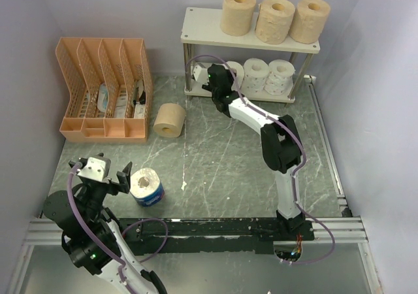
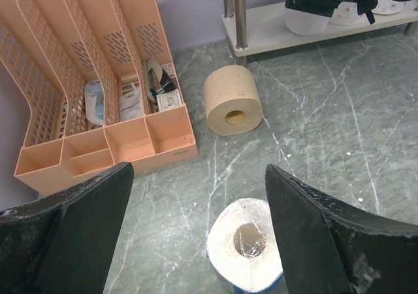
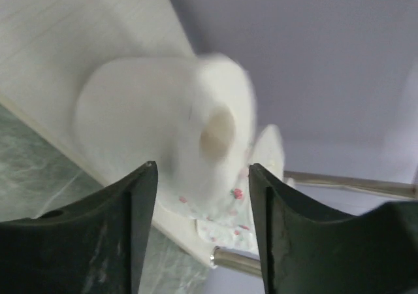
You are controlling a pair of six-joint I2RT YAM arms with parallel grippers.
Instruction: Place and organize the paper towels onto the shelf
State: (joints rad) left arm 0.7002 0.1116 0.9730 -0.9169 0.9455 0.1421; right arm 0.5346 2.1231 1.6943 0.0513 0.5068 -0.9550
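The shelf (image 1: 202,25) stands at the back right. Three tan paper towels (image 1: 274,18) stand on its top board. Two white rolls (image 1: 268,76) stand on its lower board. A third white roll (image 3: 176,127) stands on that board just ahead of my right gripper (image 3: 202,225), blurred in the right wrist view. My right gripper (image 1: 213,78) is open and holds nothing. A tan roll (image 1: 170,119) lies on its side on the table and also shows in the left wrist view (image 2: 233,100). A blue-wrapped roll (image 1: 147,186) stands by my open, empty left gripper (image 1: 99,172). In the left wrist view it (image 2: 245,251) sits low, nearer the right finger (image 2: 326,235).
An orange mesh file organizer (image 1: 104,88) with small items stands at the back left, next to the lying tan roll. Purple walls close in the table on three sides. A metal rail (image 1: 196,227) runs along the near edge.
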